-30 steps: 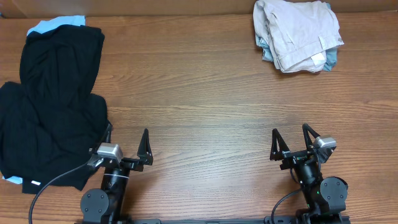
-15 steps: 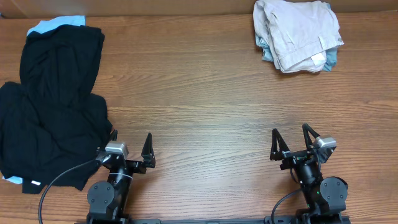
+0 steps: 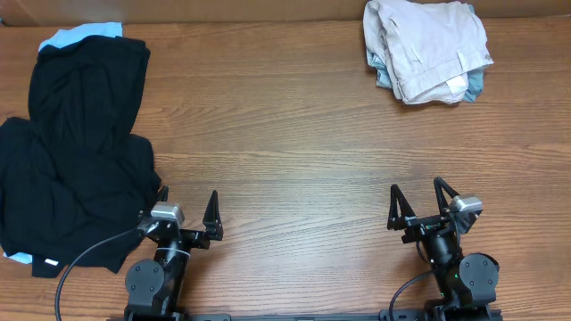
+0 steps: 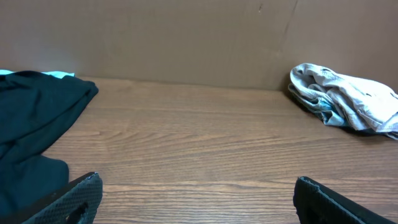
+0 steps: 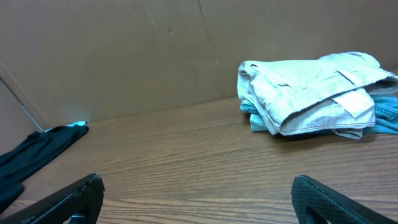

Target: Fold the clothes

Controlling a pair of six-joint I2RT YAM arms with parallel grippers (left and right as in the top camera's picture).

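The pale beige shorts (image 3: 426,45) lie folded at the table's far right, on top of light-blue denim shorts (image 3: 473,86). They also show in the left wrist view (image 4: 348,96) and the right wrist view (image 5: 311,90), where a white label (image 5: 353,102) shows. My left gripper (image 3: 187,211) is open and empty near the front edge, left of centre, far from the shorts; its open jaws show in the left wrist view (image 4: 199,198). My right gripper (image 3: 417,201) is open and empty near the front edge at the right, as the right wrist view (image 5: 198,198) shows.
A large heap of black garments (image 3: 76,143) covers the table's left side, with a light-blue piece (image 3: 78,34) under its far end. The heap lies just left of my left gripper. A brown cardboard wall (image 4: 186,37) stands along the table's back edge.
My left arm shifted slightly to the right between the earliest frame and now. The right arm and the clothes have not moved.
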